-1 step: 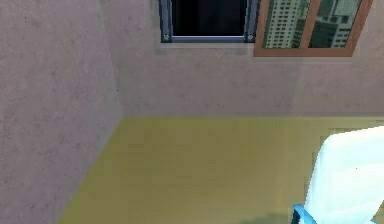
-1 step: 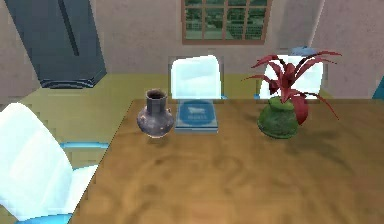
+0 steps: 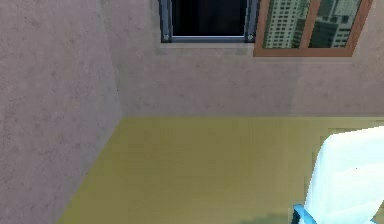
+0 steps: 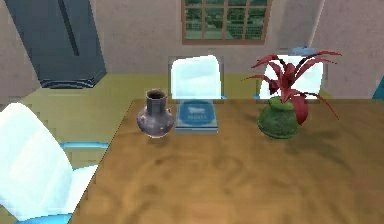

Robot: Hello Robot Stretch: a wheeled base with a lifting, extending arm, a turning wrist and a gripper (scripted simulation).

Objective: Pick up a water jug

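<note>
Arm side view: white chair [image 4: 30, 160] is sitting nearest, at the wooden table [image 4: 230, 185] left corner. Dark jug [image 4: 155, 113] is standing upright on the tabletop toward its far left, with a blue book [image 4: 197, 117] lying just beside it and a red-leaved potted plant [image 4: 280, 108] standing farther right. Second white chair [image 4: 196, 76] is sitting behind the far edge, window [image 4: 226, 18] beyond. Gripper state: can't tell.

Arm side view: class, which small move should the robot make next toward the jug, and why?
Probably roll the base slightly forward: the brown jug stands on the wooden table left of the view's middle, beside a blue book.
</note>
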